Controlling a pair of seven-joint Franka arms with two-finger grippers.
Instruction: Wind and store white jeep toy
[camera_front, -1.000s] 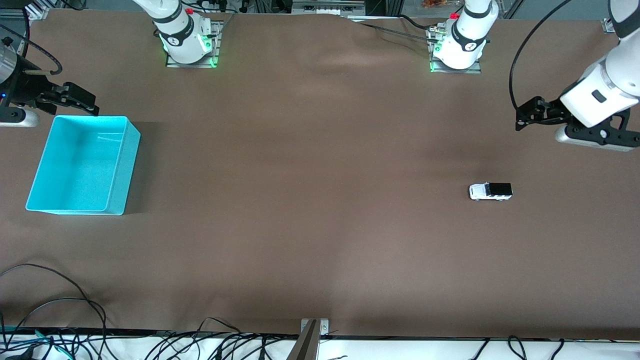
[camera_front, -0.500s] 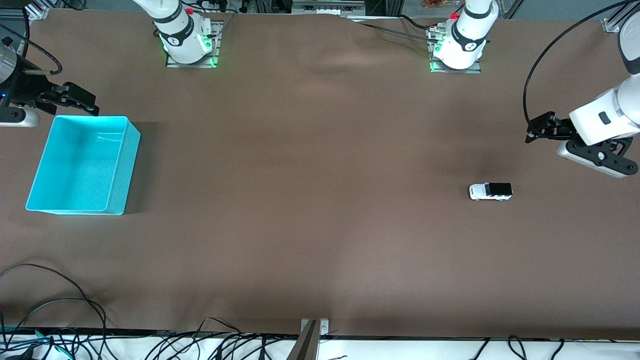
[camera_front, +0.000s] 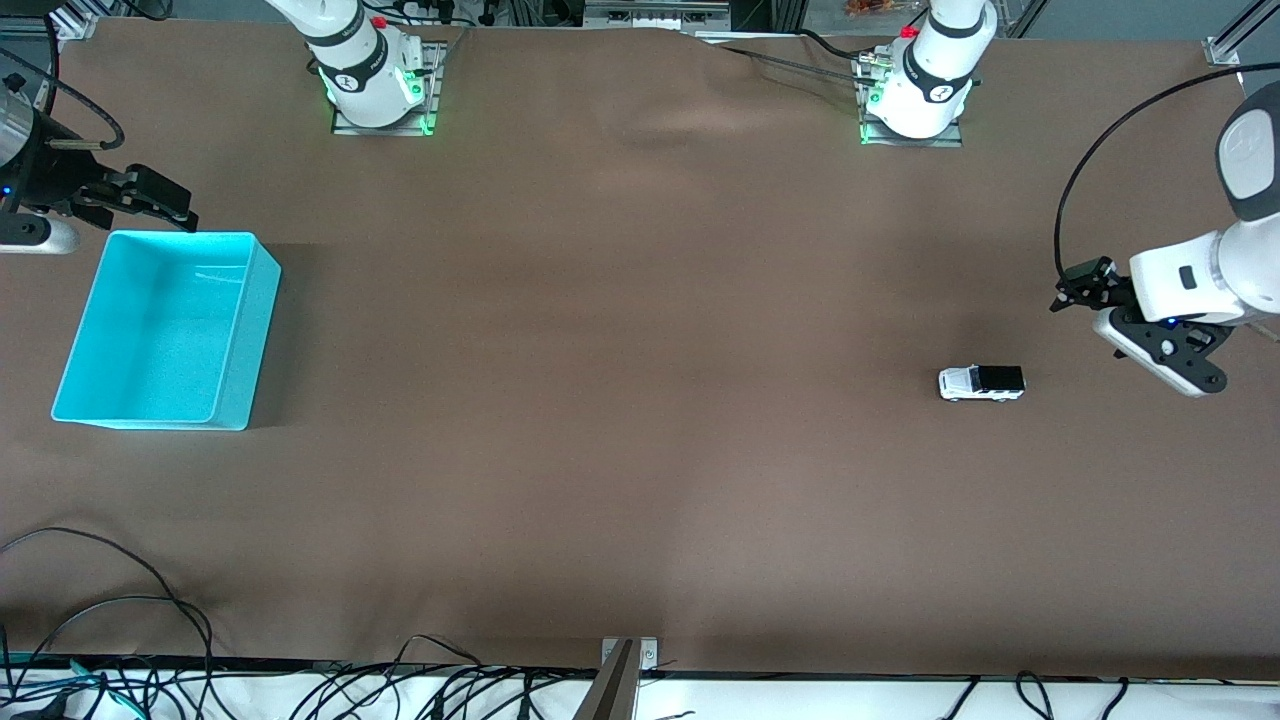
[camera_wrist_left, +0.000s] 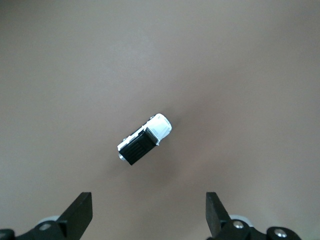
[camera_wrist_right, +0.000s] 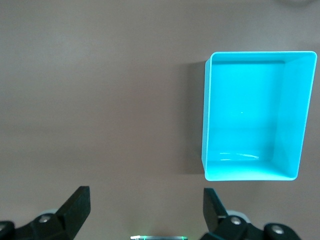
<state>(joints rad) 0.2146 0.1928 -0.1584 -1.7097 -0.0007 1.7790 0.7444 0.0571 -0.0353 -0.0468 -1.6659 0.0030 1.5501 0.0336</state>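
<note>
Left arm had swung down toward the jeep; right arm waited by the bin.

Since the earlier frames the left gripper (camera_front: 1075, 285) had turned and dropped nearer the tabletop (camera_front: 620, 400) at the left arm's end, its camera now looking straight down, apparently to line up a grasp. Its fingers (camera_wrist_left: 82, 210) stood wide apart and held nothing. The white jeep toy (camera_front: 981, 383) sat on its wheels on the bare cloth, untouched, near the gripper but not yet beneath it; in the left wrist view the toy (camera_wrist_left: 144, 138) lay at a slant ahead of the open jaws. The right gripper (camera_front: 150, 200) hung open and empty just beside the empty turquoise bin (camera_front: 255, 330), likely parked there for the storing step.
</note>
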